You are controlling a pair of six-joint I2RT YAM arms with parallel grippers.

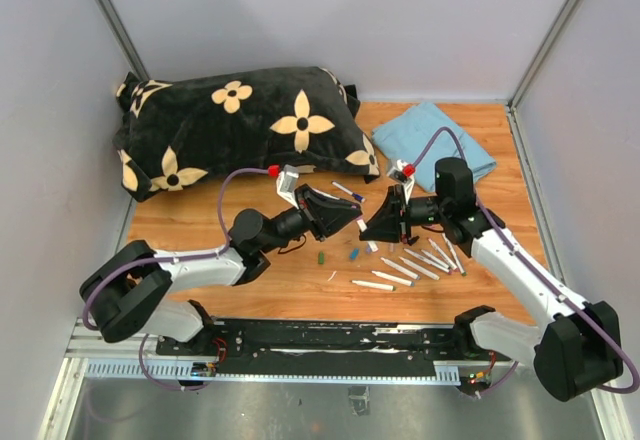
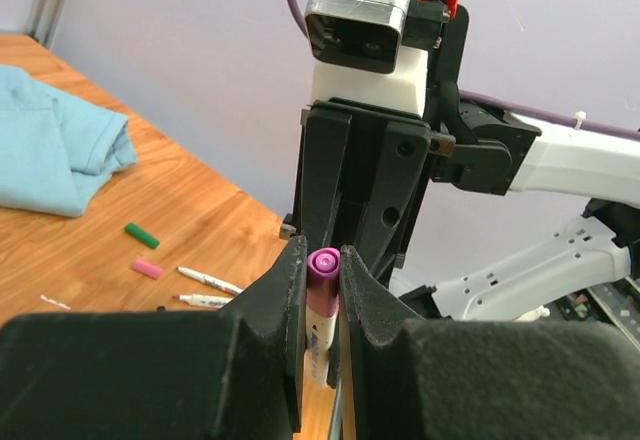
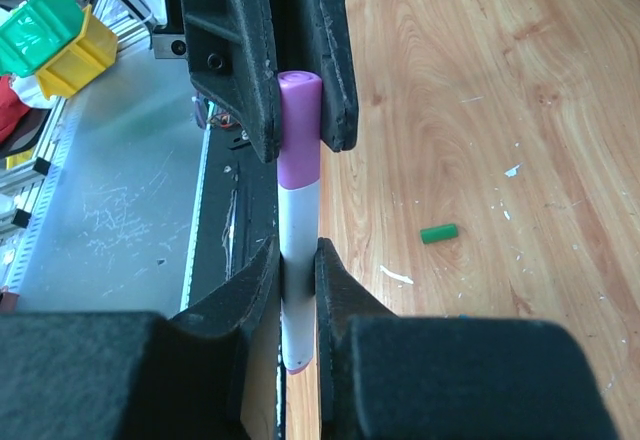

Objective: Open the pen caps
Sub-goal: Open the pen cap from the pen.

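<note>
Big black pillow (image 1: 235,125) with cream flowers hogs the back left of the wooden table (image 1: 290,285). A crumpled light blue cloth (image 1: 437,142) sits just right of it, in the back corner. Off the table, past a scratched metal sheet (image 3: 110,220), a green bin (image 3: 35,35) touches a yellow bin (image 3: 78,60).

Pillow (image 1: 235,130) lies back left, cloth (image 1: 437,140) back right, pen caps (image 1: 321,257) before them.

Pen barrel (image 2: 319,332) mostly visible, held in the right pincer
</note>
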